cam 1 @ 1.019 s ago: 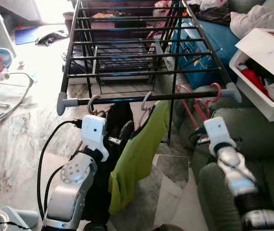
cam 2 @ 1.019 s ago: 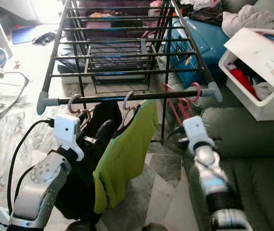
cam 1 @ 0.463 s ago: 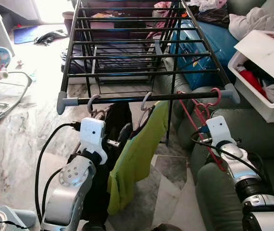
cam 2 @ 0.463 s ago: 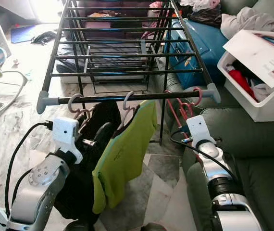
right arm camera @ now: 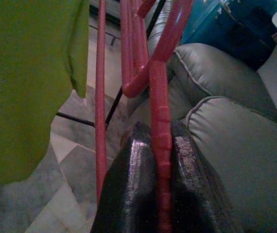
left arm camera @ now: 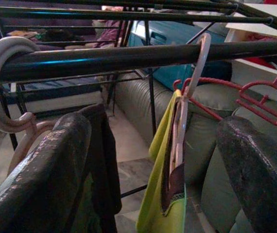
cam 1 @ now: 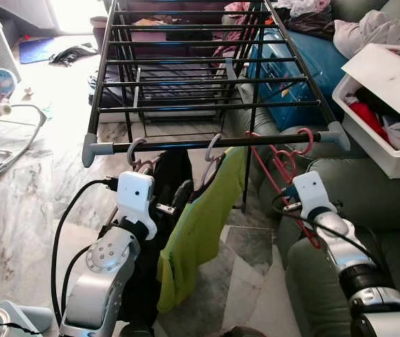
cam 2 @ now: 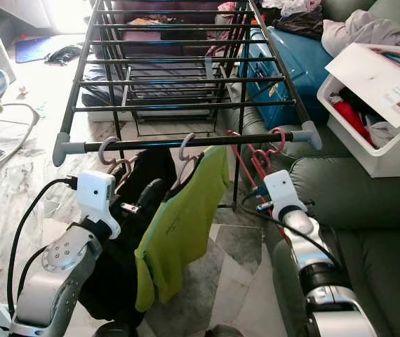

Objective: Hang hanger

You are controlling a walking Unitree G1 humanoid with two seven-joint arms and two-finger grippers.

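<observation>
Red hanger (cam 1: 288,165) hooks over the front bar (cam 1: 214,142) of the drying rack (cam 1: 186,63), pinched tight by the right gripper (right arm camera: 164,194). Left gripper (left arm camera: 153,160) is wide open, holding nothing, by the green shirt (cam 1: 200,225)

Head stereo pair downward — wrist cameras close under rack (cam 1: 214,144)

Black garment (cam 1: 159,232) lower part behind left arm, white bin (cam 1: 389,105) cut by edge
</observation>
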